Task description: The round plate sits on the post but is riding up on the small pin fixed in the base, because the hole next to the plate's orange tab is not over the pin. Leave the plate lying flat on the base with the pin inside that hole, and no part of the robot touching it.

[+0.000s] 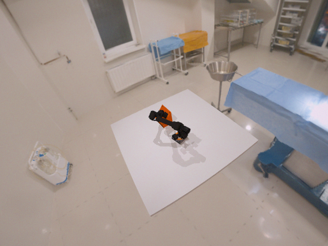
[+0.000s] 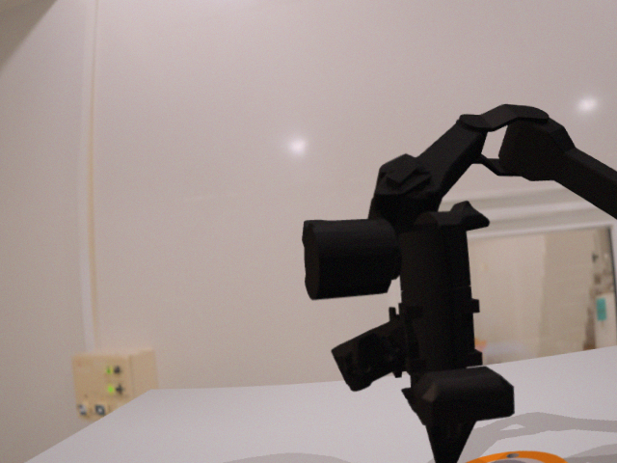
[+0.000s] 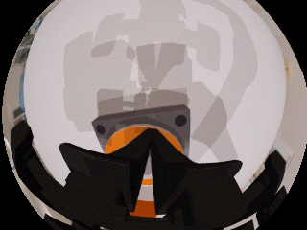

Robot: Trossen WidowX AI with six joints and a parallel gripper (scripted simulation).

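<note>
the gripper [image 3: 150, 153] is hanging point-down over the plate [image 3: 122, 141], its two fingers clenched together into one wedge with nothing between them. judging from this pose, the arm is working on the approach step: it is getting ready to use the closed tip as a pusher, not as a clamp. the next move is probably calling for the tip to come against the plate's rim or tab and turn the plate around the post until the hole sits over the pin, then lift well away. whether the tip is touching the plate cannot be told.

in the wrist view the plate is showing as an orange ring on a dark grey square base [image 3: 103, 129], lying just past the fingertips toward 12 o'clock, with the fingers covering its 6 o'clock part. the tab, the hole and the pin are hidden. in the exterior view the plate's rim [image 2: 518, 456] is peeking in at 3 o'clock of the tip.
</note>
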